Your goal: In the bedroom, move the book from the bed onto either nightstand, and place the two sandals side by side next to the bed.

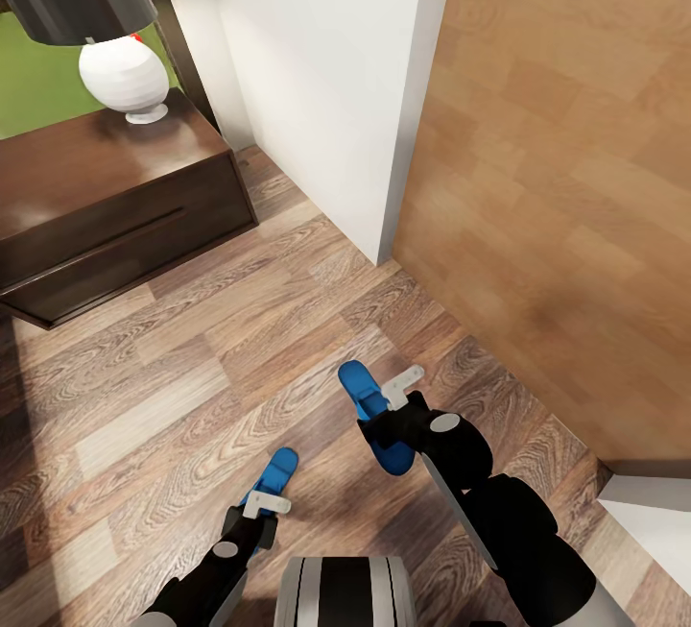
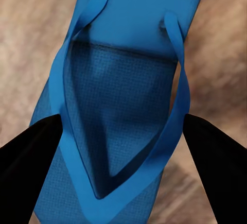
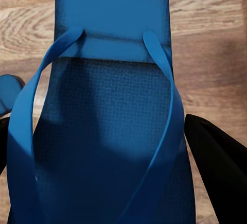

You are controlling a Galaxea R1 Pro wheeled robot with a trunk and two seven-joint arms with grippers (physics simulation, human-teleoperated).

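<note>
Each arm carries one blue sandal above the wood-plank floor [image 1: 173, 387]. The left end effector [image 1: 257, 512] has the left sandal [image 1: 274, 475] between its dark fingers [image 2: 31, 147], which press against the strap on both sides, closed as far as the sandal lets them. The right end effector [image 1: 395, 416] grips the right sandal [image 1: 369, 406] the same way; in the right wrist view one finger [image 3: 218, 157] sits at the edge of that sandal [image 3: 110, 131], its strap side facing the camera. In the head view the two sandals are well apart, with the right one held farther forward.

A dark brown nightstand [image 1: 115, 214] stands ahead to the left with a white lamp [image 1: 125, 80] on its top, beside a white wall [image 1: 317, 70] and a brown wooden door [image 1: 557, 185]. The bed and the book are out of sight here, so the step in hand is, by my judgement, carrying the pair to the bedside.

To do it well, keep both grips firm while the base turns, since a sandal pinched at its strap could twist or slip. Hold the sandals level and clear of the nightstand's corner. At the bed, bring the two arms to matching height and heading, narrow the gap between the soles until they are just beside each other, and lower both flat to the floor before opening either end effector
</note>
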